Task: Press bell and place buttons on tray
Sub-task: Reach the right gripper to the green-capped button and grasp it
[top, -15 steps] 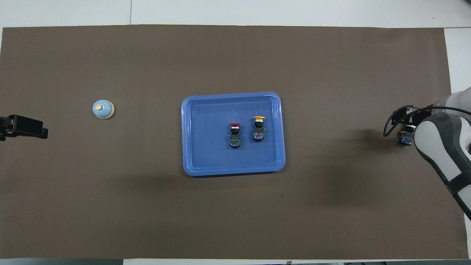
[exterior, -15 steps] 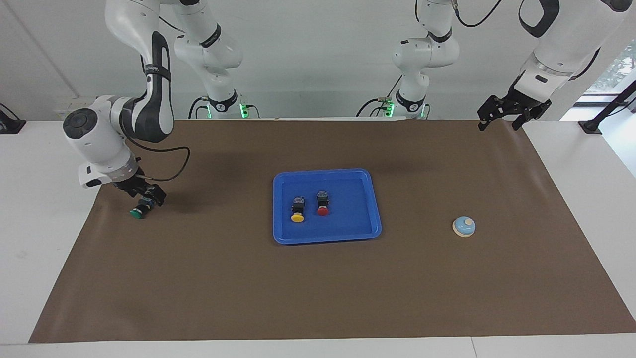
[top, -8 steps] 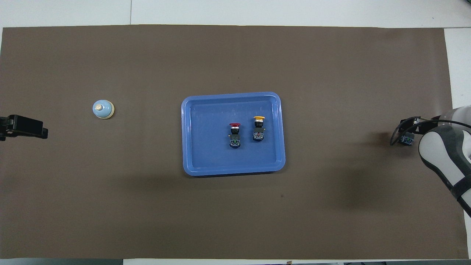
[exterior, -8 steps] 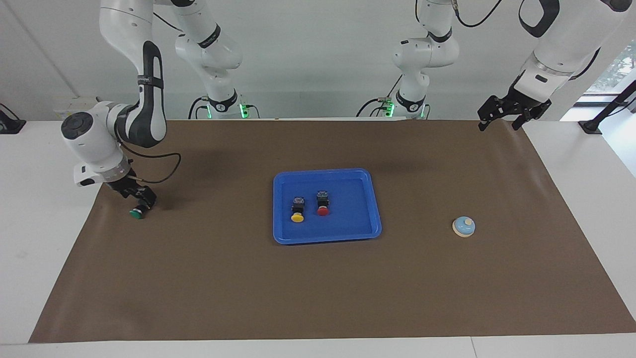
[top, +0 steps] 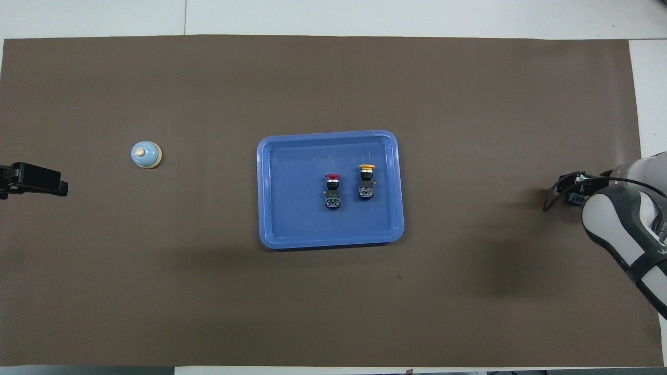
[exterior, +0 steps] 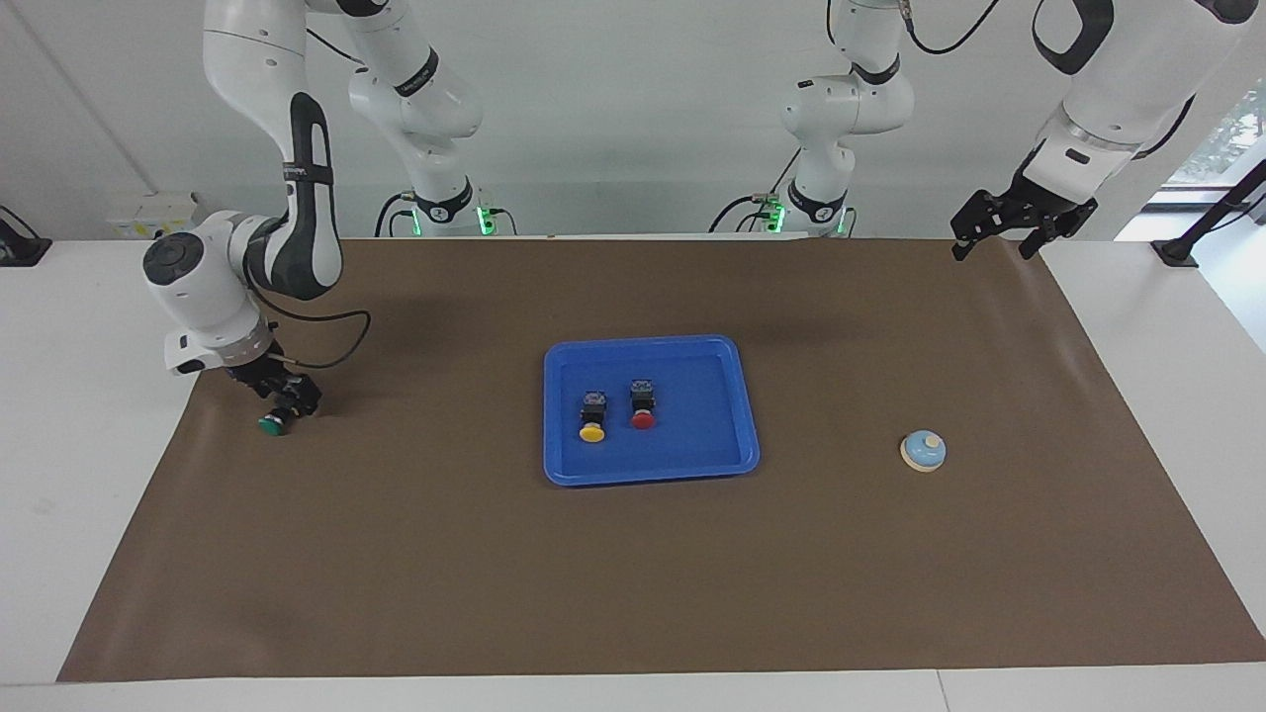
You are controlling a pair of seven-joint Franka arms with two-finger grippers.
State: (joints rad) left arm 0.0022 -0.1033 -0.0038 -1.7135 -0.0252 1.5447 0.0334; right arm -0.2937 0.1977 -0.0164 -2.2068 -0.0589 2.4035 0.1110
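Observation:
The blue tray point(exterior: 648, 342) lies mid-mat; it also shows in the overhead view point(top: 328, 134). In it lie the yellow button point(exterior: 591, 432) point(top: 367, 167) and the red button point(exterior: 643, 420) point(top: 332, 177), side by side. The green button point(exterior: 269, 425) point(top: 576, 198) lies on the mat near the right arm's end. My right gripper point(exterior: 284, 399) point(top: 569, 186) is down at the green button's black body. The light-blue bell point(exterior: 923, 450) point(top: 146, 154) stands toward the left arm's end. My left gripper point(exterior: 994, 249) point(top: 58, 186) waits open and empty, raised over the mat's edge.
A brown mat point(exterior: 633, 574) covers the table. The green button lies close to the mat's edge, with white tabletop point(exterior: 89, 415) beside it. A black cable loops from the right wrist point(exterior: 336, 346).
The right arm's elbow and wrist swung out toward the table's end and partly back, while its gripper came down to the green button. The green button, tray, bell and left arm have not moved.

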